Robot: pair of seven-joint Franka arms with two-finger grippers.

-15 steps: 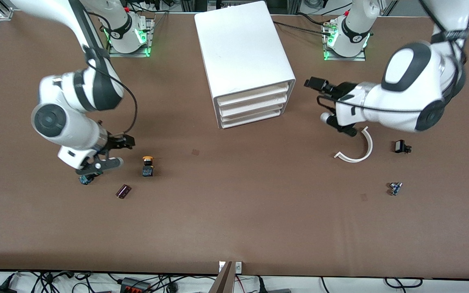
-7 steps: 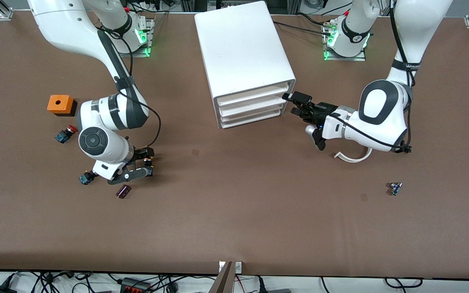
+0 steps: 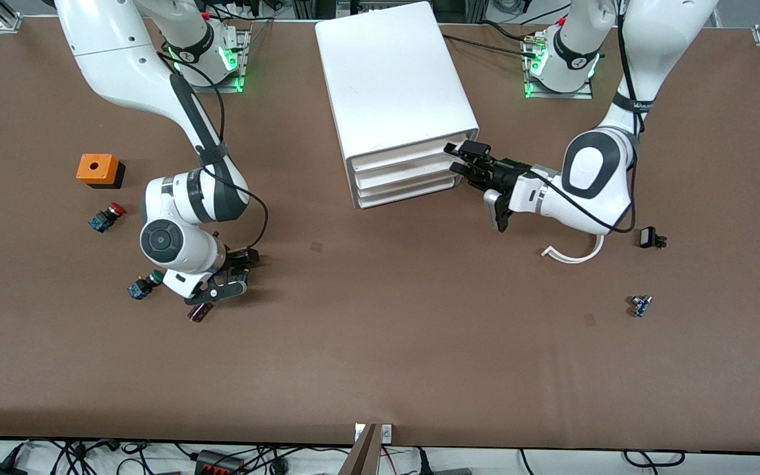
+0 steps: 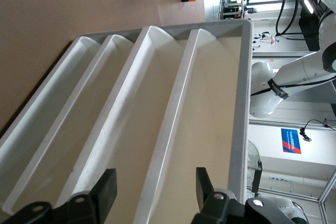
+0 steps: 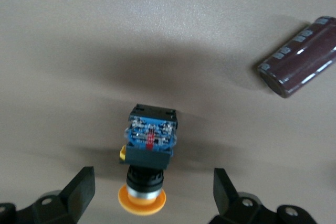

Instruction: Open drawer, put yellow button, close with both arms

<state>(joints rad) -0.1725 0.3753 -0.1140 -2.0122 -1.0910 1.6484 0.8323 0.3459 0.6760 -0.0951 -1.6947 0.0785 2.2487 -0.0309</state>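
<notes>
A brown table (image 3: 380, 356) is carrying the whole workspace, with aluminium framing and cable bundles showing along its edges; the left wrist view is also showing a bright lab room with more white robot arms past the cabinet. The white three-drawer cabinet (image 3: 396, 86) is standing between the two arm bases and is serving as the landmark here. Its uppermost drawer (image 3: 410, 157) is sitting closed, flush with the two drawers below it. The left gripper (image 3: 464, 158) is reaching in at the cabinet front, at the corner toward the left arm's end of the table; in the left wrist view its fingers (image 4: 107, 190) are standing apart on either side of a drawer lip without yet pinching it, so nothing is being held. The right gripper (image 3: 235, 270) is hanging low over the table, nearer to the front camera than the cabinet and toward the right arm's end. Its jaws are standing wide, with the fingertips (image 5: 84, 184) straddling the yellow button (image 5: 148, 153), which is lying on its side on the table, untouched. A dark maroon cylindrical capacitor (image 5: 299, 56) is lying near the button. A green-capped switch (image 3: 142, 285), a red-capped switch (image 3: 105, 216) and an orange box (image 3: 97, 169) are lying farther toward the right arm's end. A white curved strip (image 3: 578, 252) is lying toward the left arm's end, nearer the front camera than the cabinet.
</notes>
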